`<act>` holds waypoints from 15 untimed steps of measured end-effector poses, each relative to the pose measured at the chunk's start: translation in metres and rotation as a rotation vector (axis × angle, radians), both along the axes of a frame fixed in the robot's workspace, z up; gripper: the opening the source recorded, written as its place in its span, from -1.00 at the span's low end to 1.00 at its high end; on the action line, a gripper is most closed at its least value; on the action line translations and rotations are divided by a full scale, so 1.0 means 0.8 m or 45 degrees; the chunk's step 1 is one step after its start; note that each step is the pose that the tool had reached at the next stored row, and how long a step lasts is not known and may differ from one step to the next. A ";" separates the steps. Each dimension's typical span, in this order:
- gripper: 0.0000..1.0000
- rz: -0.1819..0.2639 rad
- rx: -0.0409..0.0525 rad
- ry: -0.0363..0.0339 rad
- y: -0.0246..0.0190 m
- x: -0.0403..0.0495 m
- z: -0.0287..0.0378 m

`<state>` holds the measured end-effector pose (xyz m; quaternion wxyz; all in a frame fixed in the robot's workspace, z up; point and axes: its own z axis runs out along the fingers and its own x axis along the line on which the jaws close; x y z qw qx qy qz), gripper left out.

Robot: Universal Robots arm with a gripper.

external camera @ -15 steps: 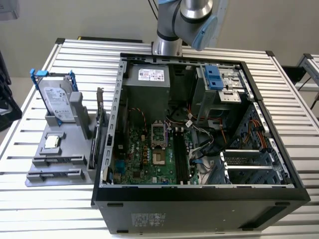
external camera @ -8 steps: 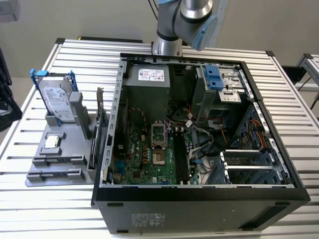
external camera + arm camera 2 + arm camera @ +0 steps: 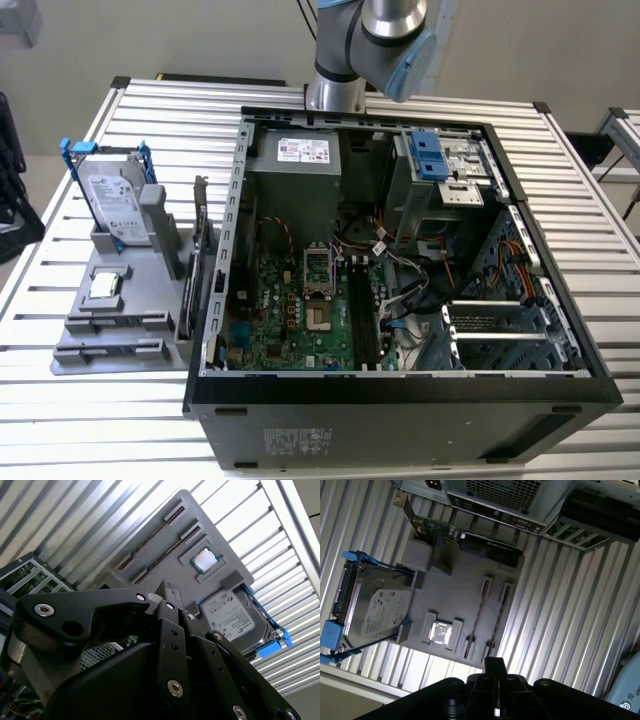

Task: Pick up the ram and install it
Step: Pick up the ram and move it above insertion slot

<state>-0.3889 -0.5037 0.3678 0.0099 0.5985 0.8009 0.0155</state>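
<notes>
Fingers [image 3: 492, 666] were closed, empty; the ram [image 3: 478, 614] stood edge-up in its holder [image 3: 455, 590] beyond them. Likely light, stiff, fragile: best gripped across its flat faces.

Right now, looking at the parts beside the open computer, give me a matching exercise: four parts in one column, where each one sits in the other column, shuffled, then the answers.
Column one:
1. hard drive
2. processor chip
3. ram
4. expansion card

Column two:
A. edge-on in a narrow slot of the gray holder
B. upright at the holder's edge nearest the computer case
C. standing tilted in a blue frame
D. flat in a square recess of the holder

Pairs: 1-C, 2-D, 3-A, 4-B.
</notes>
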 end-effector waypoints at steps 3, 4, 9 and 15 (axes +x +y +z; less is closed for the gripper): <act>-1.00 -0.024 0.000 0.0000 0.0000 0.000 -0.0002; -1.00 -0.031 0.000 0.0000 0.0000 0.000 -0.0003; -1.00 -0.069 0.000 0.0000 0.0000 0.000 -0.0006; -1.00 -0.115 0.000 0.0001 0.0000 0.000 -0.0010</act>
